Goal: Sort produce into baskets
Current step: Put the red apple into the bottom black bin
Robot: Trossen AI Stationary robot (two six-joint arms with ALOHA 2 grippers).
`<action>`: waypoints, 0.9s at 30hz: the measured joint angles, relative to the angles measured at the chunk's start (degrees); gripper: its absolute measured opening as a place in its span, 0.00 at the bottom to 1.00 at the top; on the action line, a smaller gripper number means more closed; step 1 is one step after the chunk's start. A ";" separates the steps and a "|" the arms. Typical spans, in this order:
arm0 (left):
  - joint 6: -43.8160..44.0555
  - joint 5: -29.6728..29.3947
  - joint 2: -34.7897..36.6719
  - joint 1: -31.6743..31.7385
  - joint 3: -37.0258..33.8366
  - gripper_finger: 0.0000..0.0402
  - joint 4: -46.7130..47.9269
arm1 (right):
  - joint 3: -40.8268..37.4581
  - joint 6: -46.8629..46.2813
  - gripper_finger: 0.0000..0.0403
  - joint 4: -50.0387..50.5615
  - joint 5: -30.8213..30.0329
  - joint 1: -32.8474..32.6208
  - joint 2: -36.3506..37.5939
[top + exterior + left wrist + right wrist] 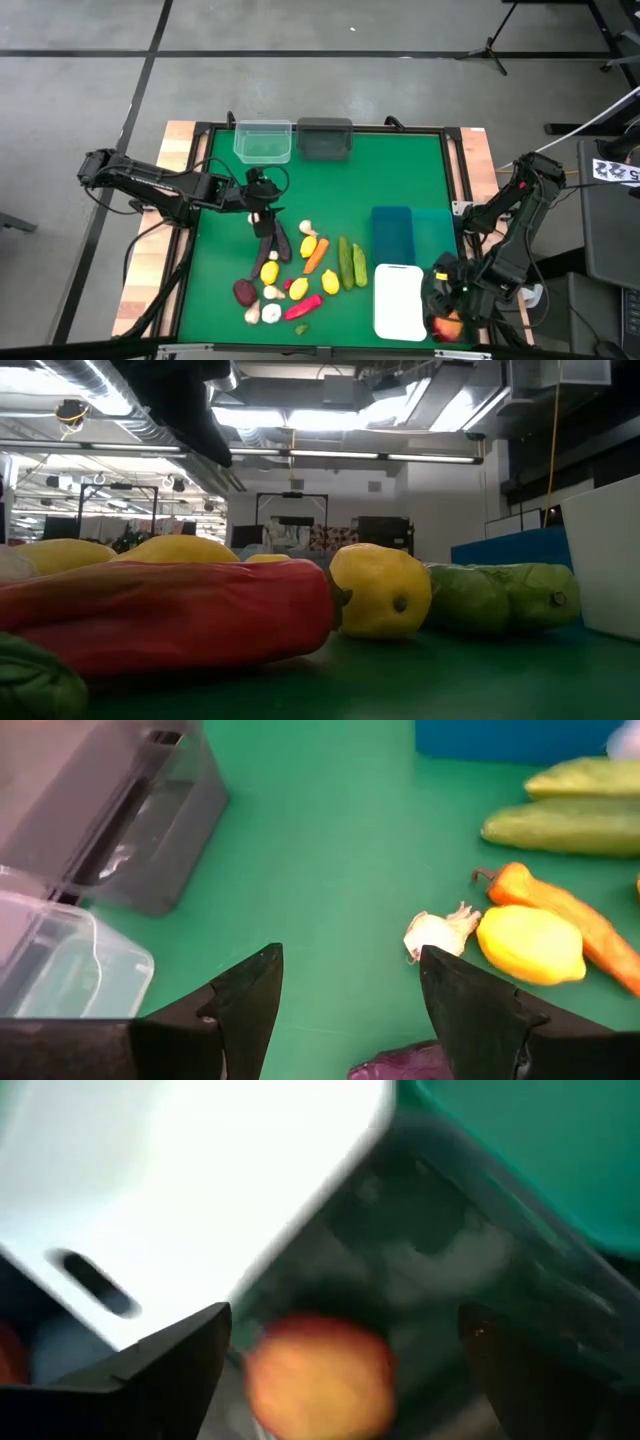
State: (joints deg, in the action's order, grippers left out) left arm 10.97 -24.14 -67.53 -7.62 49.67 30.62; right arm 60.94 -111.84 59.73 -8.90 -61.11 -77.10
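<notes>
1. Two grippers noted; left gripper hovers above the dark purple elongated piece, fingers apart, holding nothing.
2. Right gripper hangs over the dark translucent basket beside the white rectangular cutting board, fingers apart; red-orange round apple lies between them, apparently unheld.
3. Purple piece judged light, smooth, slippery (likely plastic); grip across its narrow middle.

Industrial lab hall: exposed ceiling ducts, strip lights, concrete floor, tripod.
</notes>
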 joint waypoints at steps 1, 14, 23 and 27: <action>-1.44 0.99 0.00 0.00 0.00 0.58 -0.06 | 0.70 1.55 0.95 0.06 -2.28 0.58 0.00; 6.61 17.46 -0.02 -3.61 0.02 0.58 4.82 | 10.24 39.43 0.93 2.26 -15.57 15.51 0.13; 10.05 20.91 -0.49 -23.24 0.00 0.58 3.86 | 10.26 57.51 0.93 5.08 -13.77 23.81 0.13; 8.48 17.94 -2.66 -31.04 0.00 0.58 1.47 | 10.26 61.02 0.93 4.77 -13.52 25.42 0.13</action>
State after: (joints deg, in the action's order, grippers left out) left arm 19.45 -6.20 -70.18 -38.65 49.67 32.09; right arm 71.20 -50.83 64.50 -22.41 -35.69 -76.97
